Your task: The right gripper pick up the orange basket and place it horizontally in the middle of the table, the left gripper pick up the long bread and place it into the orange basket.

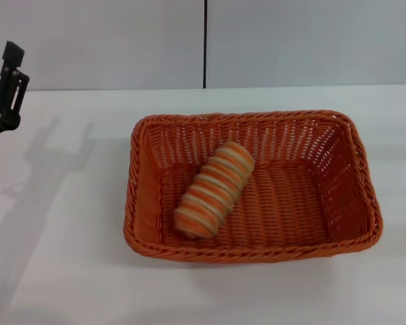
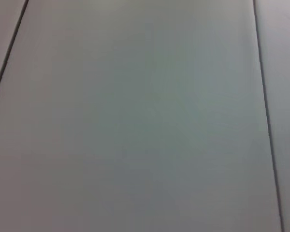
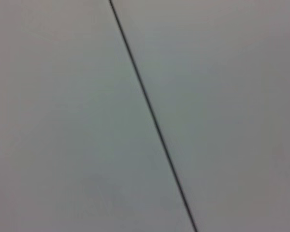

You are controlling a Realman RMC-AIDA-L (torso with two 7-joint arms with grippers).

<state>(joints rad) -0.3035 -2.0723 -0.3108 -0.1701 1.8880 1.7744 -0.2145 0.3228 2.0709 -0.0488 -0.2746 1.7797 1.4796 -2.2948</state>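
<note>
The orange basket lies lengthwise across the middle of the white table. Inside it rests the long bread, striped tan and orange, lying diagonally in the basket's left half with its near end close to the front wall. My left gripper is raised at the far left edge of the head view, well away from the basket and holding nothing. My right gripper is out of view. Both wrist views show only a plain grey wall.
A grey wall with a dark vertical seam stands behind the table. The left arm's shadow falls on the tabletop to the basket's left. Grey wall panels with thin dark seams fill the wrist views.
</note>
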